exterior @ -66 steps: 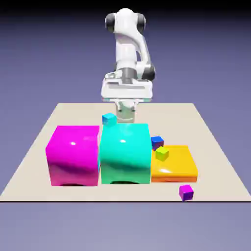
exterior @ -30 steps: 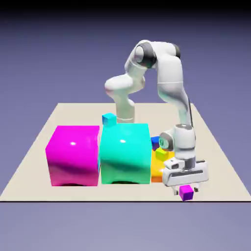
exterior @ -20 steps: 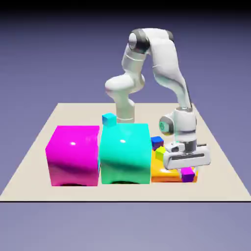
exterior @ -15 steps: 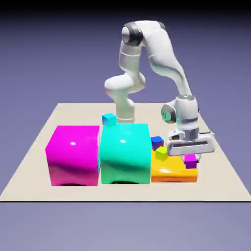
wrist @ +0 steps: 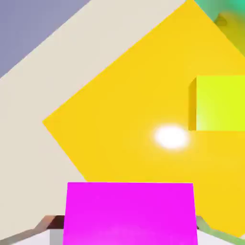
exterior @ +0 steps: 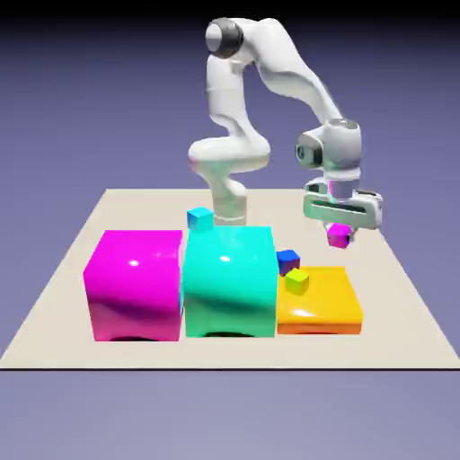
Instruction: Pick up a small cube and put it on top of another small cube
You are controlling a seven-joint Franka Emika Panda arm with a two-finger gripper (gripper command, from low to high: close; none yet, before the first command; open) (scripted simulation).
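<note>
One small magenta cube (exterior: 339,236), now off the surface (exterior: 63,296), hangs pinched in the jaws (exterior: 340,235), yellow-green cube (exterior: 296,281) toward seven o'clock; the pick succeeds, stacking remains.

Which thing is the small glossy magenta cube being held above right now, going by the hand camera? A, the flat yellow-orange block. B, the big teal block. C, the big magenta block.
A: in the hand view the flat yellow-orange block spreads out beneath the small glossy magenta cube.
</note>
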